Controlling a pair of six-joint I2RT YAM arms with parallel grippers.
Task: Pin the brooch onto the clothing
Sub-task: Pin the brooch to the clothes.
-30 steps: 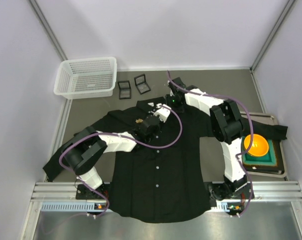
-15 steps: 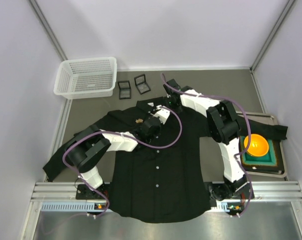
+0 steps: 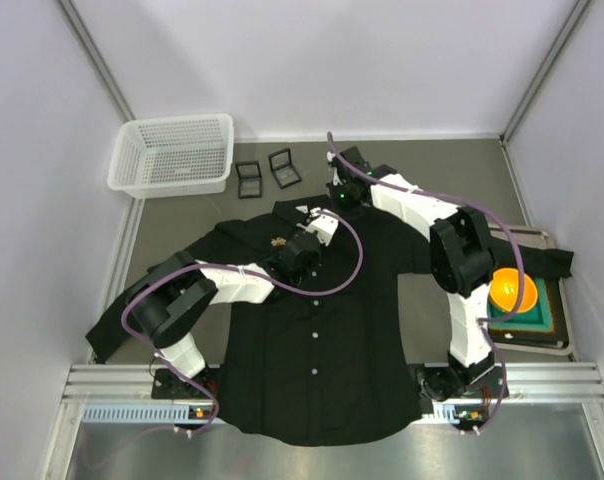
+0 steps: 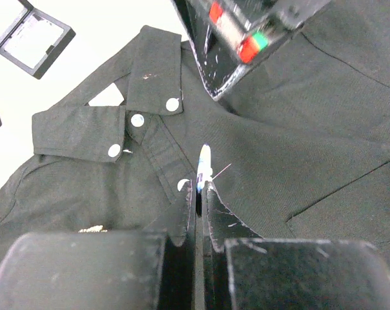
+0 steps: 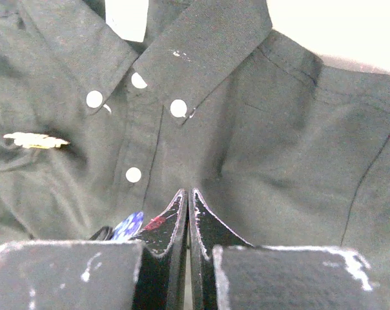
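Shirt (image 3: 317,340): spread flat, front up. Left gripper (image 4: 199,194): pinching the brooch (image 4: 204,166) edge-on, just below the collar (image 4: 155,71). Right gripper (image 5: 186,200): pressed together, empty, beside it. You're likely at piercing; next, push the pin through the cloth.

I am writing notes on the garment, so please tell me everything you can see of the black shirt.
The black shirt lies flat, front up, on the grey table, collar toward the far side, long sleeves spread sideways. It looks like woven cloth. Small white buttons run down the front, and the collar points are buttoned down. A small gold mark sits on the chest. Near the collar hover the left gripper, shut on the brooch, and the shut right gripper; contact unclear.
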